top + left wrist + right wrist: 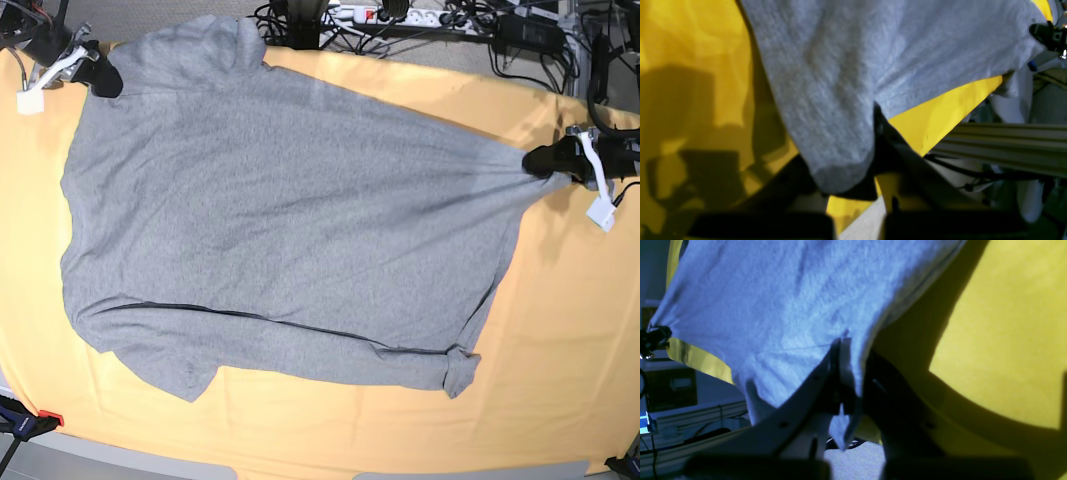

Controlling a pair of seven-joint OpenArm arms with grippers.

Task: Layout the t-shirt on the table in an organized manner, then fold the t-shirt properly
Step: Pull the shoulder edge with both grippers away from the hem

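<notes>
- On the left of the base view, the right gripper (100, 72) is pinched tight on a top corner of the t-shirt (280, 220).
- The grey shirt is stretched wide over the table (560, 330), plain side up.
- On the right, the left gripper (538, 160) is closed on another corner.
- This looks like the spreading step. Next, I think both should lay it down flat and smooth.

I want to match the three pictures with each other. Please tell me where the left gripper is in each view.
Left wrist: left gripper at bottom centre, shut on a bunched fold of the t-shirt.
Right wrist: small and dark at the far left edge, on the shirt's corner.
Base: right side, pinching the shirt's edge.
Shared landmark: the yellow table.
</notes>
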